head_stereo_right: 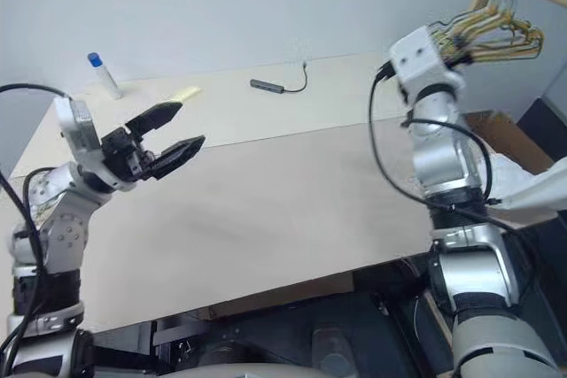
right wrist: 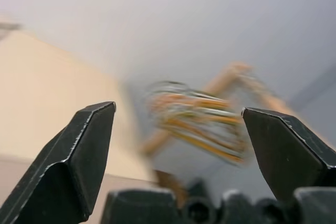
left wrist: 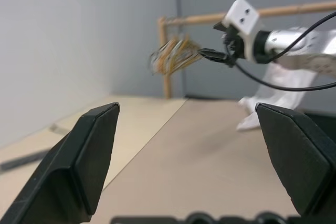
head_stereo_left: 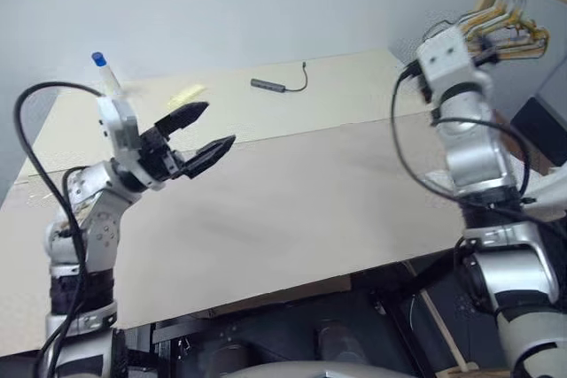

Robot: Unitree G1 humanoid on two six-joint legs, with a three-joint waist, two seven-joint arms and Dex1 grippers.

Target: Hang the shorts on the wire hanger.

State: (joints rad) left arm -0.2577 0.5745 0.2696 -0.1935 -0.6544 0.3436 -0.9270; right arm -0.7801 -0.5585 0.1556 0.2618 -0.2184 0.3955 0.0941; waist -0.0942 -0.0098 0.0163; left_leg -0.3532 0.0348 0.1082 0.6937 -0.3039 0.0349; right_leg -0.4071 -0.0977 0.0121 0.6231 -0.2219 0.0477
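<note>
Right pincer spread wide and empty, aimed at the hanger bunch on the far-right rail, just ahead. Left pincer also wide open over the worktop. Shorts lie right of the worktop, nearer the right arm.

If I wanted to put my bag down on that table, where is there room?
Most of the table is bare, between the left gripper and the right arm. Its far edge holds a bottle, a yellow note and a dark cable. The far right corner, by the hangers, is crowded.
</note>
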